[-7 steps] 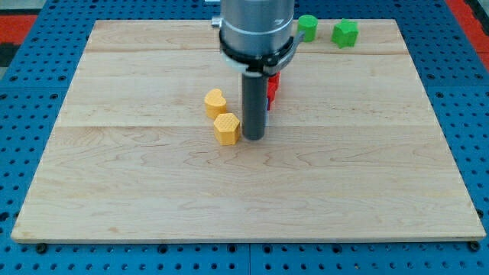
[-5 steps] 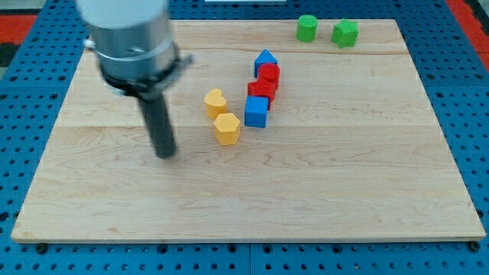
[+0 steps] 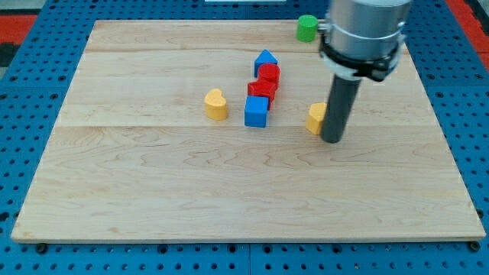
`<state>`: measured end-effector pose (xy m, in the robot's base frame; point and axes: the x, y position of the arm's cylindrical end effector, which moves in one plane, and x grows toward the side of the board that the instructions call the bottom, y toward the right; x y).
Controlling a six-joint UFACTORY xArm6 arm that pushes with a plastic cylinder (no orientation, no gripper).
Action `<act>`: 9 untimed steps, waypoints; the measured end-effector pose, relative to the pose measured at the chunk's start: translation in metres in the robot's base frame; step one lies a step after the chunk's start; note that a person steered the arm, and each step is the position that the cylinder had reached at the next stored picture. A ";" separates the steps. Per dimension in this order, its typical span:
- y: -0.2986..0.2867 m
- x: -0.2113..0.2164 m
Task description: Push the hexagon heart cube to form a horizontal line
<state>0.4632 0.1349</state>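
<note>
The yellow heart block (image 3: pixel 216 105) sits left of centre on the wooden board (image 3: pixel 153 176). The blue cube (image 3: pixel 256 111) stands just to its right. The yellow hexagon block (image 3: pixel 315 118) lies further right, partly hidden behind my rod. My tip (image 3: pixel 333 140) rests on the board right against the hexagon's right side. Heart, cube and hexagon lie in a rough left-to-right row.
Two red blocks (image 3: pixel 264 82) and a blue house-shaped block (image 3: pixel 265 59) stack in a column above the blue cube. A green cylinder (image 3: pixel 306 27) sits at the board's top edge; the arm hides what lies to its right.
The yellow hexagon has gone from just below the heart to the right of the blue cube. My rod has moved from the board's left to the hexagon's right side.
</note>
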 end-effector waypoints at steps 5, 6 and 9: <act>-0.026 -0.037; -0.111 -0.025; -0.290 -0.057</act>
